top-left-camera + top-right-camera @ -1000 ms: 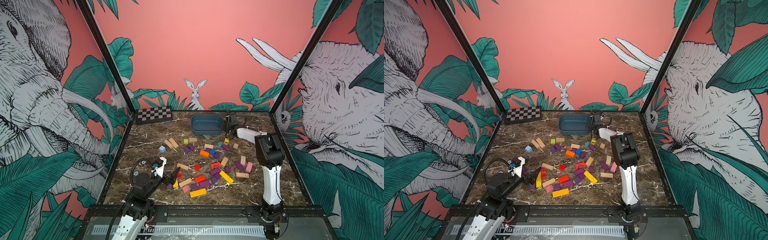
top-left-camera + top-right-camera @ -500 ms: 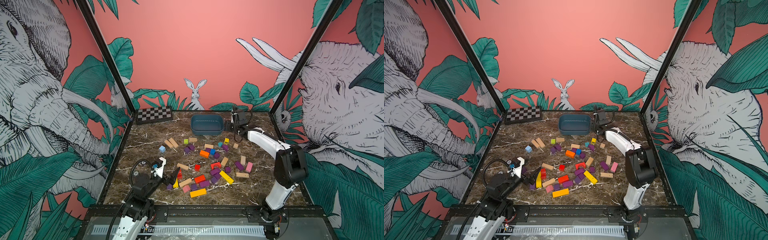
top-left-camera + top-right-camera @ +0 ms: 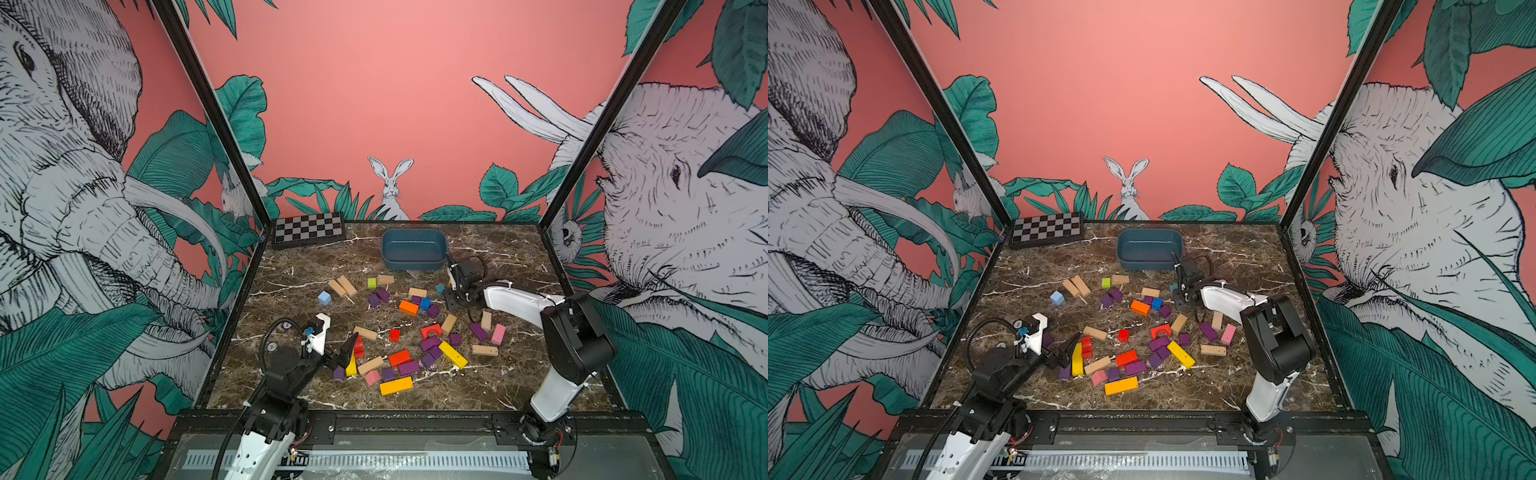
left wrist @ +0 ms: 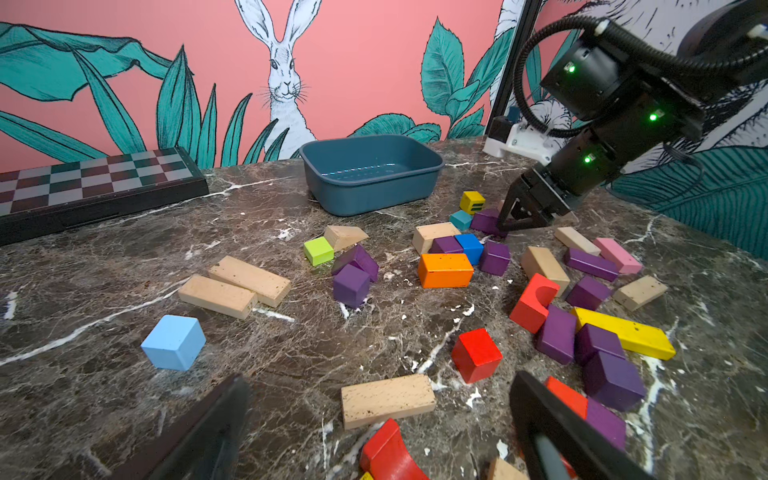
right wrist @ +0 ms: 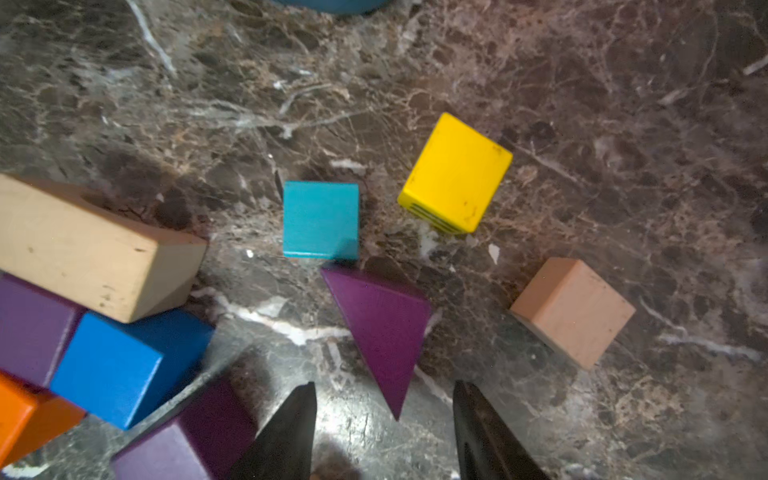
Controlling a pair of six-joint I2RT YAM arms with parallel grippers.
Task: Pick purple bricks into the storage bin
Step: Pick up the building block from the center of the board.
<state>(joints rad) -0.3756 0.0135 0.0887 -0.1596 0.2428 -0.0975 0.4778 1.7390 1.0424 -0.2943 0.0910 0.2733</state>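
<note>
Marble tabletop (image 3: 498,386), jungle-mural walls (image 3: 374,104); left claw (image 4: 379,378) released; right claw (image 5: 384,385) parted, purple wedge (image 5: 382,324) tip between.

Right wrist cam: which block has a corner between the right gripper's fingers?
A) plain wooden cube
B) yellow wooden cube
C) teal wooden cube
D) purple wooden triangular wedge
D: the purple wooden triangular wedge points its narrow corner into the gap between the open fingers of the right gripper, touching neither.
</note>
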